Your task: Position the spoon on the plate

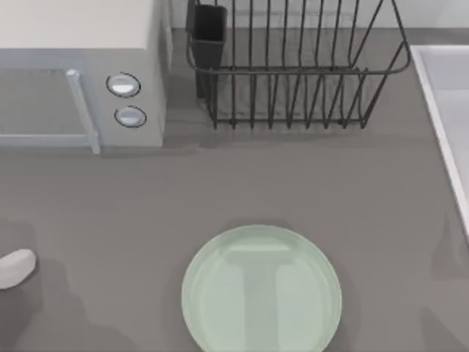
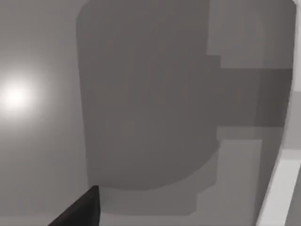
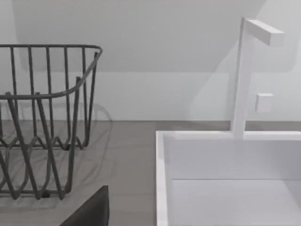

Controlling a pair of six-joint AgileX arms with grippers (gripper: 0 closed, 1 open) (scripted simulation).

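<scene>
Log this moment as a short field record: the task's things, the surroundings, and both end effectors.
plate: pale green plate, bare, on the table at the top view's lower middle
spoon: a white rounded object at the table's left edge, possibly its bowl; handle cannot be told
microwave: microwave at far left
rack: black wire dish rack at far middle
sink: white sink at right, with faucet
left end effector: a dark tip in the left wrist view
right end effector: a dark tip in the right wrist view
task status: spoon not yet on plate
</scene>
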